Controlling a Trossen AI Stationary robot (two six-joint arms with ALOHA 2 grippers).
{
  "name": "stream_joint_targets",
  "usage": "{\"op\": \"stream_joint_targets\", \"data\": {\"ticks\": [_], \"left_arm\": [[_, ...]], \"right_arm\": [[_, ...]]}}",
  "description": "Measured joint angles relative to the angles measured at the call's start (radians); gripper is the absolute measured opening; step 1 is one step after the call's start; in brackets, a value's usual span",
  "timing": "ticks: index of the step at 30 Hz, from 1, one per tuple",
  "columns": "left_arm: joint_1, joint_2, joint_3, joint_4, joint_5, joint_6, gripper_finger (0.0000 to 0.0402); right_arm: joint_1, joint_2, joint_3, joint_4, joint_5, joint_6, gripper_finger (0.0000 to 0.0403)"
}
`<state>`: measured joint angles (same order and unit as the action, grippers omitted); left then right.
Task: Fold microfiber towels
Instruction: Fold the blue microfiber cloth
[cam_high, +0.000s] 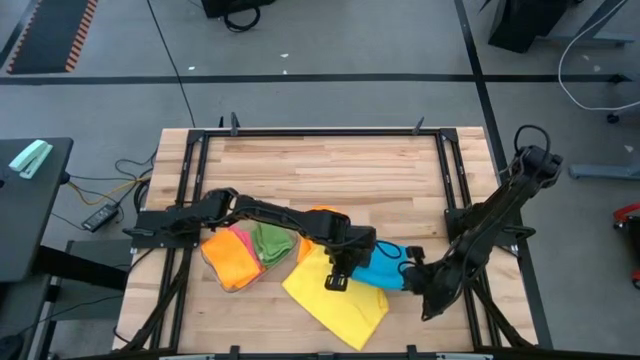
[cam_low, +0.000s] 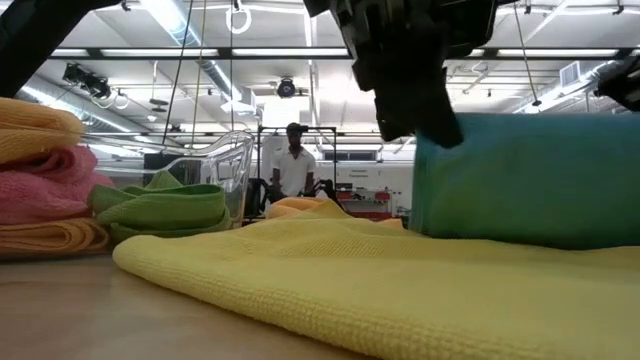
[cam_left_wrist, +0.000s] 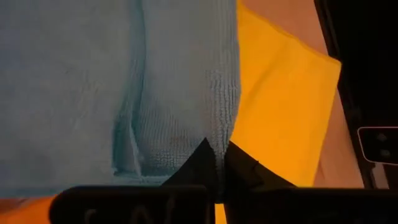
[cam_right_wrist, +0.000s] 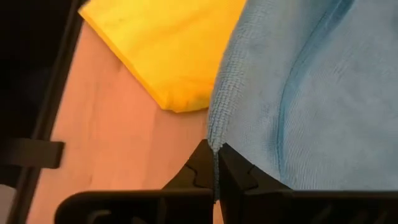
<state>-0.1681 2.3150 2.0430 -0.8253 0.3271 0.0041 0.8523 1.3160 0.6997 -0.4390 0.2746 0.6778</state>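
Pinching opposite ends of one edge of the blue towel (cam_high: 382, 268), left pincer (cam_high: 338, 277) and right pincer (cam_high: 412, 275) look clamped tight, probably to lift it off the yellow towel (cam_high: 335, 305).

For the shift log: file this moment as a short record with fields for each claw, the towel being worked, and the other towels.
left claw: shut on the blue towel's edge
right claw: shut on the other end of the same edge of the blue towel
blue towel: held between both claws, partly over the yellow towel
yellow towel: spread on the wooden table, near the front edge
other towels: orange towel, pink towel, green towel bunched to the left
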Motion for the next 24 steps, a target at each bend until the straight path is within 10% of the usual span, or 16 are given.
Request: {"op": "stream_joint_targets", "data": {"ticks": [24], "left_arm": [[0.123,-0.004,-0.076,0.085,-0.043,0.02,0.0036]], "right_arm": [[-0.149,-0.027,-0.053,-0.149,-0.078,0.091,0.0015]]}}
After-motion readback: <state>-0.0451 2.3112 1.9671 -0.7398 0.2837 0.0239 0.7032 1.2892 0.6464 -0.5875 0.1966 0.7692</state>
